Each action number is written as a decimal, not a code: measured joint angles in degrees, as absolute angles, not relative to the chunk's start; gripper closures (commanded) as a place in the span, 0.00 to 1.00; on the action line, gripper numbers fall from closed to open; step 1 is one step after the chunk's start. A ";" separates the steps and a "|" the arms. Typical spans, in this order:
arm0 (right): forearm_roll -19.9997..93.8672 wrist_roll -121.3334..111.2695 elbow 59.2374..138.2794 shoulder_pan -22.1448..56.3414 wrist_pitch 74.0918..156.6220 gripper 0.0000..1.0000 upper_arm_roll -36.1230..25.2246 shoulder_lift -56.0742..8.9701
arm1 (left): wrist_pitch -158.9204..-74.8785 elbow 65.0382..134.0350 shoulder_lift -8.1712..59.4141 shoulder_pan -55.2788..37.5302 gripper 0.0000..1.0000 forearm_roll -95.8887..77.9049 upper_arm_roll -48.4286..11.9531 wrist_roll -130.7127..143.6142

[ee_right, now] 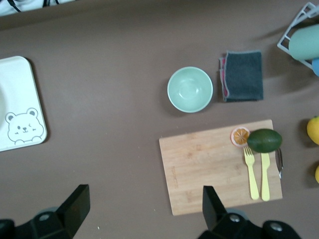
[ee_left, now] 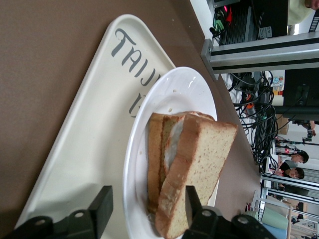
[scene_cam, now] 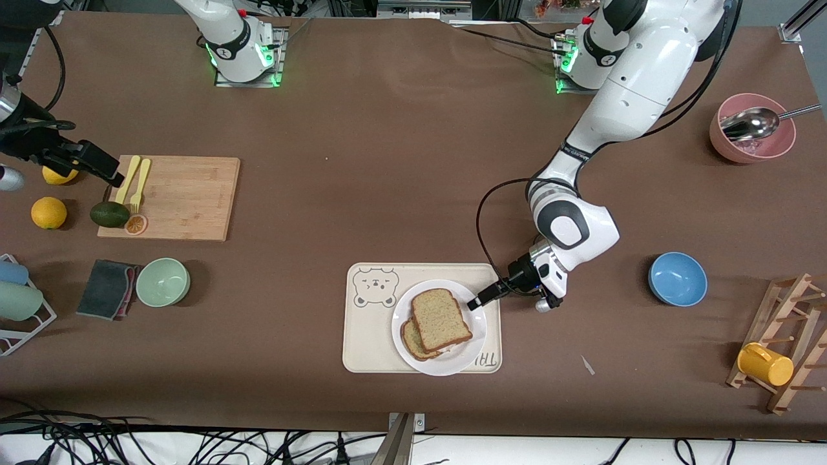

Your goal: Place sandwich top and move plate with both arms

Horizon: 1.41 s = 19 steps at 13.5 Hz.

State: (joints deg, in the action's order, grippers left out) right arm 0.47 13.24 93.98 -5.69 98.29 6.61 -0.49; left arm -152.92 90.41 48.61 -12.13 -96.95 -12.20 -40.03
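Sandwich top (scene_cam: 442, 319) rests on the lower slice on the plate (scene_cam: 405, 313), lower centre of frame. Left gripper (scene_cam: 483, 298), jaws parted and empty, sits at the plate's right rim. Right gripper (scene_cam: 110, 175), open and empty, waits at far left, well apart from the plate.

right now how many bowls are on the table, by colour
green bowl: 1
blue bowl: 1
pink bowl, with a spoon in it: 1
total: 3 bowls
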 measured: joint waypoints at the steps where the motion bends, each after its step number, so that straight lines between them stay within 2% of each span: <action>1: 0.47 13.22 93.97 -5.71 97.95 0.00 6.15 -0.36 | -152.92 91.69 47.43 -12.15 0.27 -96.95 -12.21 -40.04; 2: 0.47 13.21 93.88 -5.72 97.86 0.00 5.87 -0.28 | -152.92 93.34 45.76 -12.16 0.26 -96.95 -12.26 -40.04; 3: 0.47 13.21 93.74 -5.72 97.80 0.00 5.78 -0.26 | -152.91 95.46 43.58 -12.17 0.22 -96.95 -12.31 -40.04; 5: 0.47 13.21 93.64 -5.72 97.70 0.00 5.78 -0.25 | -152.92 100.05 38.97 -12.11 0.06 -96.95 -12.32 -40.04; 6: 0.47 13.22 93.64 -5.72 97.66 0.00 5.76 -0.26 | -152.92 102.12 36.84 -12.03 0.01 -96.95 -12.31 -40.04; 14: 0.45 9.03 93.64 -5.78 95.16 0.00 4.26 -0.30 | -151.52 117.82 22.33 -9.06 0.00 -92.96 -12.23 -40.11; 19: 0.47 3.47 93.48 -5.80 94.93 0.00 3.43 -0.24 | -140.03 124.79 17.07 -2.37 0.00 -78.41 -12.15 -40.01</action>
